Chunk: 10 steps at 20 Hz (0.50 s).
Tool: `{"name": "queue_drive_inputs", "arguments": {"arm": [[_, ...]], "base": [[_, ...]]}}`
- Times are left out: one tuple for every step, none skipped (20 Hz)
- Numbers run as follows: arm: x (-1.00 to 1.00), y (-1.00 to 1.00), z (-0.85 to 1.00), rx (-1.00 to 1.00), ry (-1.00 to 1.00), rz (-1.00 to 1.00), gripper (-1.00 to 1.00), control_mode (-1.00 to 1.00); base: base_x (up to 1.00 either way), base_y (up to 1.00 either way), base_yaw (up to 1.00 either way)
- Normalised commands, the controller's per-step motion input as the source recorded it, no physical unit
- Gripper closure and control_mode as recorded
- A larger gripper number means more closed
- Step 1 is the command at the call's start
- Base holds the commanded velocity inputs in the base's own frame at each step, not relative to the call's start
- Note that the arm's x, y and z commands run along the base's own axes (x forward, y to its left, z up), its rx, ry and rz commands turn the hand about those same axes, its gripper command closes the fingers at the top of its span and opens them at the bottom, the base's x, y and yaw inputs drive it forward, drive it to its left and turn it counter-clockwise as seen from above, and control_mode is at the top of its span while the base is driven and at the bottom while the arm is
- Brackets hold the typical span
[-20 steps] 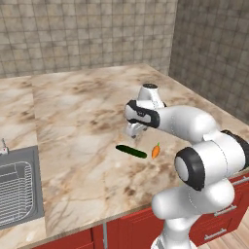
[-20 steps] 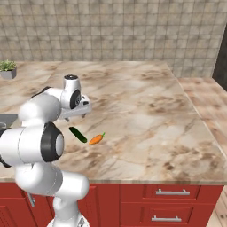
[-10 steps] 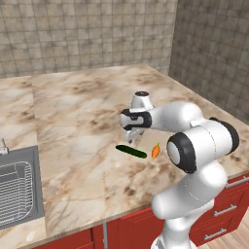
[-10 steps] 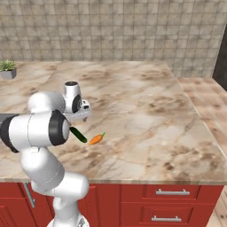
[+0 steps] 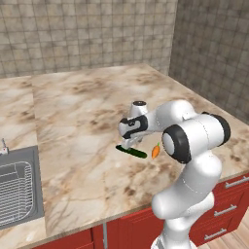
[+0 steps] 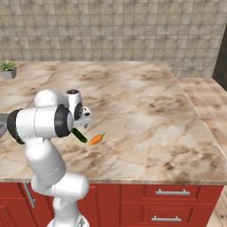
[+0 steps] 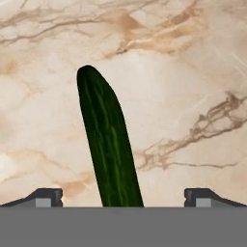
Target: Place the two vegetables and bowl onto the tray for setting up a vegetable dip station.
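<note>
Hovering low over the cucumber [image 7: 108, 144] with the end effector [image 7: 123, 198] spread wide, one fingertip [image 7: 46, 197] sitting at lower left of the hand view and the other at lower right, the dark green length running up the middle between them and leaning slightly toward upper left. Gripping nothing yet. Lying flat on the marble counter [image 5: 87, 112] near the centre of the left base view, cucumber [image 5: 131, 151] just under the end effector [image 5: 129, 142], with the carrot [image 5: 155, 150] just beside it to the right and apart from it. Showing in the right base view as cucumber [image 6: 80, 135] left of centre, partly behind the arm, and carrot [image 6: 96, 139] next to it, green top pointing up and right. Judging the cucumber as light, stiff and smooth-skinned, so likely rolling or sliding under a glancing touch. Looking best taken across its width at mid-length, fingers closing on the long sides, so as not to tip it. Judging the step as lining up for the pick, with nothing on the tray as far as the pictures tell.
</note>
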Motion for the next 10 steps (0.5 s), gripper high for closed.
{"name": "queue_drive_inputs", "arguments": {"arm": [[0.0,0.07,-0.42,0.0,0.03,0.0,-1.0,-1.0],[0.0,0.06,-0.44,0.0,0.01,0.0,-1.0,-1.0],[0.0,0.04,-0.45,0.0,0.01,0.0,-1.0,-1.0],[0.0,0.04,-0.44,0.0,0.03,0.0,-1.0,-1.0],[0.03,0.0,-0.45,0.0,0.08,0.0,-1.0,-1.0],[0.04,0.0,-0.34,0.0,0.01,0.0,-1.0,-1.0],[0.03,0.0,-0.31,0.02,0.0,0.0,-1.0,-1.0],[0.06,0.0,-0.32,0.03,0.0,0.0,-1.0,-1.0],[0.12,0.0,-0.32,0.03,0.0,0.01,-1.0,-1.0],[0.14,0.0,-0.34,0.03,0.0,0.03,-1.0,-1.0]], "base": [[0.0,0.0,0.0],[0.0,0.0,0.0],[0.0,0.0,0.0],[0.0,0.0,0.0],[0.0,0.0,0.0],[0.0,0.0,0.0],[0.0,0.0,0.0],[0.0,0.0,0.0],[0.0,0.0,0.0],[0.0,0.0,0.0]]}}
